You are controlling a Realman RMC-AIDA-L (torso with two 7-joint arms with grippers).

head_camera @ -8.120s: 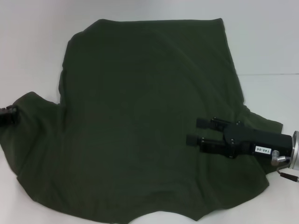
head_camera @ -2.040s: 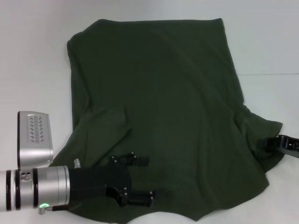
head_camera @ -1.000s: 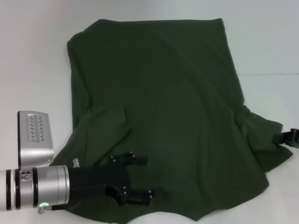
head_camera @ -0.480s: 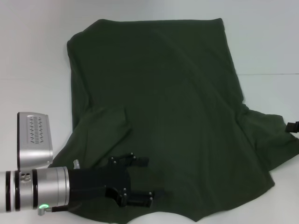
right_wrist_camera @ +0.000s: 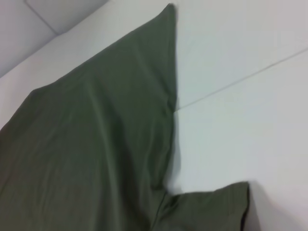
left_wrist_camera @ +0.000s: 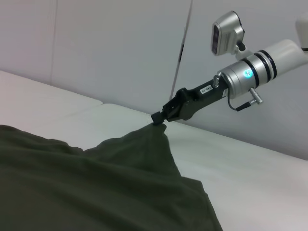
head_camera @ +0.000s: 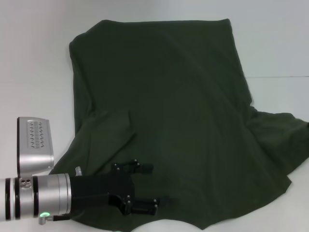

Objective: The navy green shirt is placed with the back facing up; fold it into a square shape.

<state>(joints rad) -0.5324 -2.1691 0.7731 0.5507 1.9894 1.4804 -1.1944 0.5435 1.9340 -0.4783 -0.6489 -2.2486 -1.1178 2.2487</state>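
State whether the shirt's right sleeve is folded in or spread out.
Spread out: the right gripper pinches the navy green shirt sleeve tip, pulling it outward.

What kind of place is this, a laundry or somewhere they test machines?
Probably a robot test lab: a bare white table, plain grey wall panels, and one dark olive-green shirt between the left gripper and right gripper.

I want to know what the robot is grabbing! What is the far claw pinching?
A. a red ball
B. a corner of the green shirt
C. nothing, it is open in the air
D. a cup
B: in the left wrist view the right claw is shut on a lifted corner of the shirt, pulling it into a peak; the left claw sits open over the shirt's near edge.
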